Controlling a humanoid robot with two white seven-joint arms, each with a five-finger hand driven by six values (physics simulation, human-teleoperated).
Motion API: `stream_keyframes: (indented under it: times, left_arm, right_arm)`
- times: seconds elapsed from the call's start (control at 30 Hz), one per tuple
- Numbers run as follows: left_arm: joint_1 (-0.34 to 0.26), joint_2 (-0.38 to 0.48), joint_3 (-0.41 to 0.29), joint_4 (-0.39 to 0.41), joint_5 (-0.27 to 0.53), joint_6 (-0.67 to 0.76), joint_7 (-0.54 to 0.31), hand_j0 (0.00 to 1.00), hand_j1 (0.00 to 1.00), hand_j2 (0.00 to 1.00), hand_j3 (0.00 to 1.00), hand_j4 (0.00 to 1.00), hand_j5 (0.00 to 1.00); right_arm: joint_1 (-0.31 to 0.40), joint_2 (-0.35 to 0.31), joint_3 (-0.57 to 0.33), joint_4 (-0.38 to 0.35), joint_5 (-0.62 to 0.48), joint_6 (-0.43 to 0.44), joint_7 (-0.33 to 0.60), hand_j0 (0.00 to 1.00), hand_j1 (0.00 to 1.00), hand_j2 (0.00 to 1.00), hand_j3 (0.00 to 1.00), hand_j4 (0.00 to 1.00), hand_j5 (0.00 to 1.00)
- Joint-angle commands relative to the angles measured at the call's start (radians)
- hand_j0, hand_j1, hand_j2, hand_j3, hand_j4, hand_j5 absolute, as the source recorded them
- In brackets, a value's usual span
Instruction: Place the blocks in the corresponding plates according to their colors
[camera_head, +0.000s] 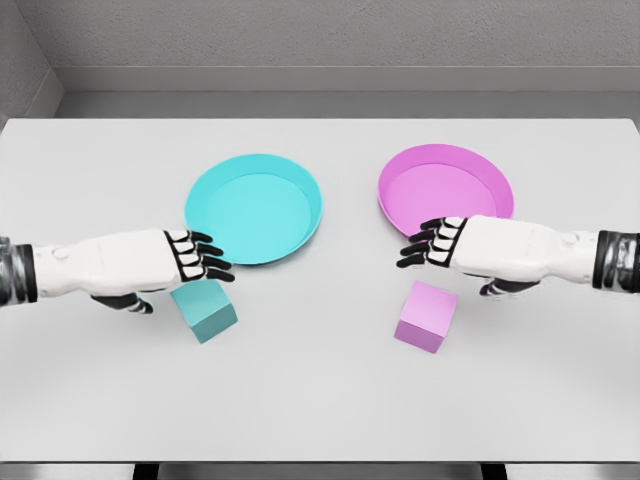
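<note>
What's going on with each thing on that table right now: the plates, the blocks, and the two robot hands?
Cyan plate: empty, flat on the table.
Pink plate: empty, flat on the table.
Cyan block: on the table, outside its plate, not held.
Pink block: on the table, outside its plate, not held.
Left robot hand: open, holding nothing, above the cyan block.
Right robot hand: open, holding nothing, above the pink block.

Matt table (320, 400); smooth plastic-looking plates (300, 180) (495, 170) and blocks (204, 310) (425, 316).

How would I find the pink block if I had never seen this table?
Start at the white table and find the pink plate on its right half. Just nearer the camera, below the right hand, sits the pink block. The only other block is teal, on the left.
</note>
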Motion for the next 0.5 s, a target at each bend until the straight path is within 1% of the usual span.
stream_keyframes:
  times: [0.0,0.1,0.17,0.2,0.27,0.3,0.33,0.37,0.47]
  left_arm:
    - [0.0,-0.003,-0.008,-0.008,0.005,0.001,-0.013,1.0,1.0,1.0,1.0,1.0,1.0]
    - [-0.003,-0.011,-0.023,-0.008,0.005,0.001,-0.017,1.0,1.0,1.0,1.0,1.0,1.0]
    - [-0.003,-0.032,-0.036,-0.008,0.001,0.001,-0.018,1.0,1.0,1.0,1.0,1.0,1.0]
    - [-0.005,-0.036,-0.037,-0.008,-0.012,0.001,-0.018,1.0,1.0,1.0,1.0,1.0,1.0]
    - [-0.006,-0.062,-0.039,-0.005,-0.064,0.001,-0.017,1.0,1.0,1.0,1.0,1.0,1.0]
    - [-0.006,-0.063,-0.039,-0.005,-0.068,0.001,-0.018,1.0,1.0,1.0,1.0,1.0,1.0]
    - [-0.006,-0.063,-0.04,-0.005,-0.088,0.001,-0.018,1.0,1.0,1.0,1.0,1.0,1.0]
    - [-0.008,-0.063,-0.043,-0.005,-0.126,0.001,-0.018,1.0,1.0,1.0,1.0,1.0,1.0]
    - [-0.012,-0.063,-0.043,-0.005,-0.14,0.001,-0.018,1.0,1.0,1.0,1.0,1.0,1.0]
  right_arm:
    - [-0.003,0.025,0.053,0.0,-0.005,0.001,0.073,1.0,1.0,1.0,1.0,1.0,1.0]
    - [-0.009,0.028,0.059,0.0,-0.005,0.001,0.081,1.0,1.0,1.0,1.0,1.0,1.0]
    - [-0.011,0.029,0.059,0.0,-0.005,0.001,0.11,1.0,1.0,1.0,1.0,1.0,1.0]
    - [-0.015,0.029,0.059,0.0,-0.005,0.001,0.127,1.0,1.0,1.0,1.0,1.0,1.0]
    - [-0.025,0.034,0.061,0.0,-0.005,0.001,0.128,1.0,1.0,1.0,1.0,1.0,1.0]
    - [-0.044,0.065,0.067,0.0,-0.005,0.001,0.13,1.0,1.0,1.0,1.0,1.0,1.0]
    - [-0.057,0.068,0.084,0.0,-0.005,0.001,0.131,1.0,1.0,1.0,1.0,1.0,1.0]
    - [-0.06,0.072,0.099,0.0,-0.005,0.001,0.131,1.0,1.0,1.0,1.0,1.0,1.0]
    - [-0.061,0.072,0.102,0.0,-0.005,0.015,0.131,1.0,1.0,1.0,1.0,1.0,1.0]
